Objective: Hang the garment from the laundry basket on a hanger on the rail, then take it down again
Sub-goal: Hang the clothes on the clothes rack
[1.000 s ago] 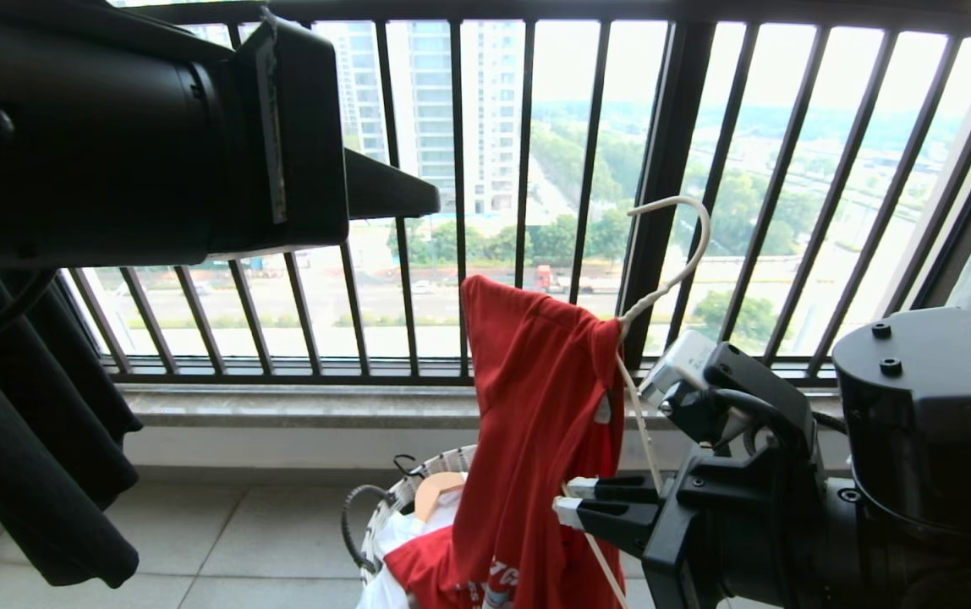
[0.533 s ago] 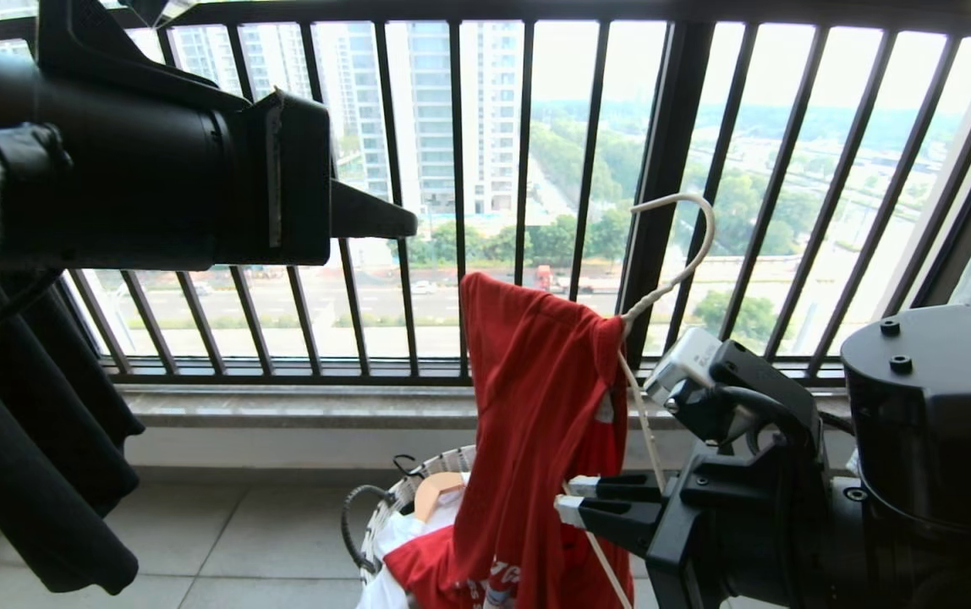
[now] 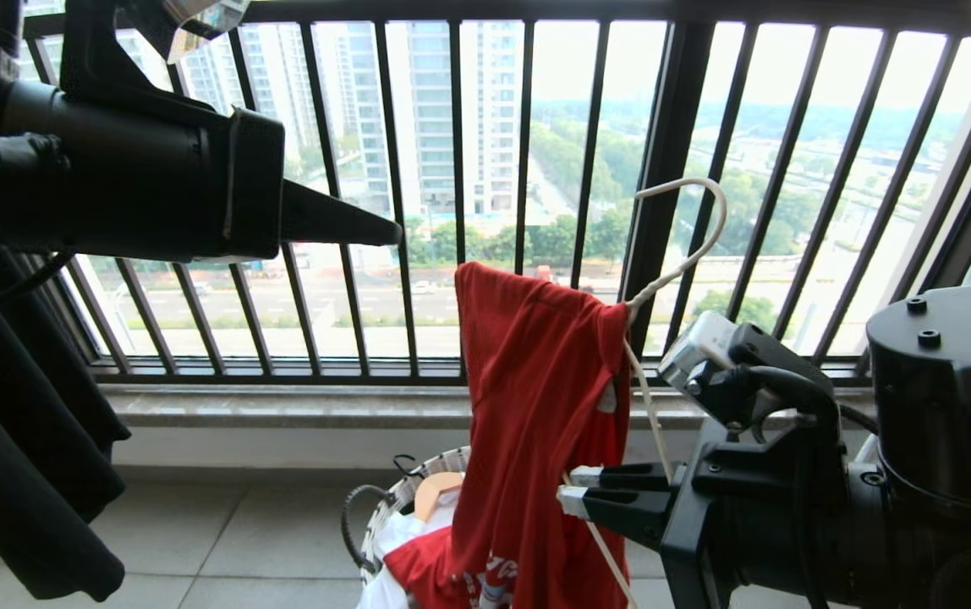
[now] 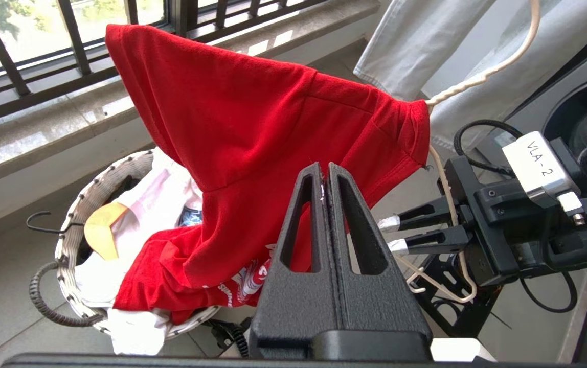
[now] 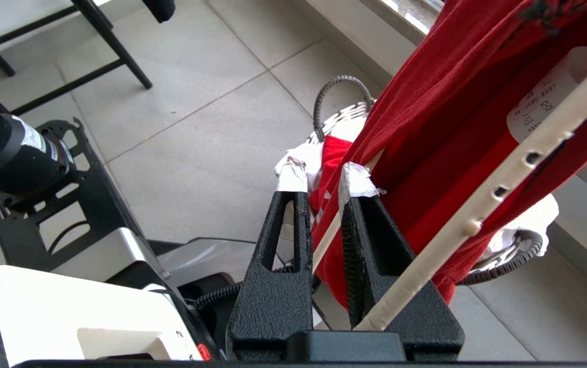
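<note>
From the head view, the right gripper (image 3: 574, 491) reached in from the lower right with its taped fingers closed narrowly around the lower wire of the white hanger (image 3: 678, 254), whose hook stood up in front of the black window railing (image 3: 663, 169). The red T-shirt (image 3: 536, 406) hung over one arm of that hanger, its lower part trailing down into the laundry basket (image 3: 388, 507) on the tiled floor (image 3: 223, 541). The left gripper (image 3: 367, 224) was up at the left, level and pointing toward the middle, its fingers pressed together with nothing between them; a black garment (image 3: 20, 474) hung below that arm. The left wrist view (image 4: 325, 176) confirmed the fingers met flat and empty, and showed the shirt's (image 4: 252, 133) shoulder draped like a peak, a pale grey garment (image 4: 426, 46) behind the hanger, and a wooden hanger piece and white cloth inside the basket (image 4: 68, 255). The right wrist view showed the wire passing between the right gripper's (image 5: 321, 179) fingers (image 5: 357, 181), the notched arm of the hanger (image 5: 503, 191) crossing in front of the shirt (image 5: 442, 112), and a white care label (image 5: 544, 97) sewn inside it. The rail was in none of the views.
</note>
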Motion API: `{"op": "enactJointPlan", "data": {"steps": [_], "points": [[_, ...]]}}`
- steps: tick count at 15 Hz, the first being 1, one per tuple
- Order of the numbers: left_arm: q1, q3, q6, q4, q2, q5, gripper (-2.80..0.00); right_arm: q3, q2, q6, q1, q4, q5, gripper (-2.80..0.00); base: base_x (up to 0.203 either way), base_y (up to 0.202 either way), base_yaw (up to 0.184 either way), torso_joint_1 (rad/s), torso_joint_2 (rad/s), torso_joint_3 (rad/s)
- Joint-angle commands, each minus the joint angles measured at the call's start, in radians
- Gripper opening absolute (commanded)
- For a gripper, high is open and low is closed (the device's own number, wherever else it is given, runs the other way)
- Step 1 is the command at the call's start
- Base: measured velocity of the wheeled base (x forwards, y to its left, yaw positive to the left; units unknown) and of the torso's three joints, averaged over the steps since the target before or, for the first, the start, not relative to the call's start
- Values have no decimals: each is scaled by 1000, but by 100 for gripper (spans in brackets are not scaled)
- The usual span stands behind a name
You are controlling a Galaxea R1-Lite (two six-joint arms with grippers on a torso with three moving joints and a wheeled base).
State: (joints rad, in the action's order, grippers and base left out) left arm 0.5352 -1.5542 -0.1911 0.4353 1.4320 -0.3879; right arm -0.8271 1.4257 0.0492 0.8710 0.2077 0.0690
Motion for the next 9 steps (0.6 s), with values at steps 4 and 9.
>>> {"op": "enactJointPlan", "data": {"steps": [4,9], "points": [[-136,-106,47,51,133,-55,-280,-99,72,-74,-68,1,119,-280,0,0,0,0,0,0],[-179,-155,95,145,147,-137,-280,-153,123,-121,-129,-8,302,-280,0,0,0,0,0,0]]}}
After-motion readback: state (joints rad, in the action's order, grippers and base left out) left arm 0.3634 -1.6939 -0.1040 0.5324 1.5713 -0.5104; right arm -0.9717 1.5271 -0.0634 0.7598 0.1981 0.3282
